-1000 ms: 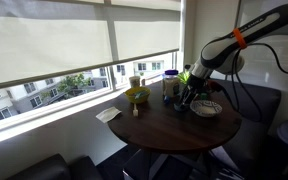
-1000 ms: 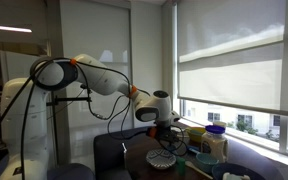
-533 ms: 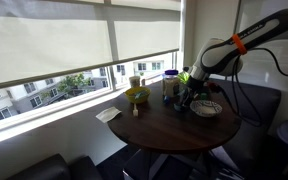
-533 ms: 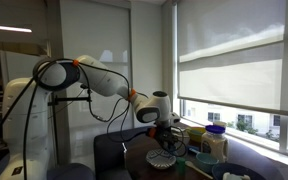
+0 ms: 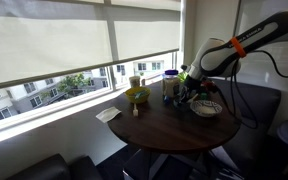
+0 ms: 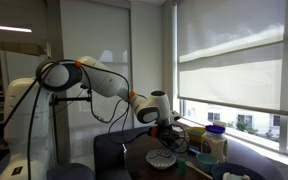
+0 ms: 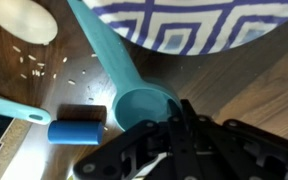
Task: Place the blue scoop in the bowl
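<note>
In the wrist view the pincer has its fingers drawn nearly together on the rim of the blue scoop, pinching the cup at its 3 o'clock side. The scoop's handle slants off toward 11 o'clock, crossing the edge of the bowl, which lies at 12 o'clock with a blue-and-white pattern inside. The cup is outside the bowl, over the wooden table. A blue cylinder lies at 9 o'clock of the cup. In an exterior view the pincer hangs just beside the bowl.
</note>
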You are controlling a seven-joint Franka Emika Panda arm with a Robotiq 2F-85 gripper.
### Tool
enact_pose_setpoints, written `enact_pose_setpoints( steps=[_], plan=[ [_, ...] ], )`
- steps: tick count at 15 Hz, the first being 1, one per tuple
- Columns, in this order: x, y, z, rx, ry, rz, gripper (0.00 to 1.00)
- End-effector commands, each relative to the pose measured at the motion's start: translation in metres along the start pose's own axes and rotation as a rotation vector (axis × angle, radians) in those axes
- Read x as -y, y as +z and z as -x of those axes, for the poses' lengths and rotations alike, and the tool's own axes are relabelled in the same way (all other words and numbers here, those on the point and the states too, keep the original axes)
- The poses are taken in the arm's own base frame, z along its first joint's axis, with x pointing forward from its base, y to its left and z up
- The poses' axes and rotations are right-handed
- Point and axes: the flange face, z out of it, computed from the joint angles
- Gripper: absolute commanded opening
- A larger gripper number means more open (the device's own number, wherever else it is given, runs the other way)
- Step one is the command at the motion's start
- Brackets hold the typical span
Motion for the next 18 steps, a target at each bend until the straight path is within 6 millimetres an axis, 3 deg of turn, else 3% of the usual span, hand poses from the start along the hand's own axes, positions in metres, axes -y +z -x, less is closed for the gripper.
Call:
enact_pose_setpoints(
  steps=[1, 3, 6, 8, 12, 15, 18],
  plan=[
    [0.015, -0.032, -0.018, -0.056, -0.114, 0.090, 0.01],
    [0.027, -0.046, -0.024, -0.044, -0.164, 0.107, 0.01],
    [0.051, -0.068, -0.026, -0.043, -0.127, -0.031, 0.01],
    [0.050, -0.085, -0.006, -0.006, -0.064, -0.081, 0.01],
    [0.029, -0.120, 0.049, 0.156, 0.075, 0.021, 0.01],
    [0.017, -0.114, 0.074, 0.286, 0.149, 0.024, 0.01],
    [0.019, -0.103, 0.077, 0.327, 0.215, 0.022, 0.01]
  ],
)
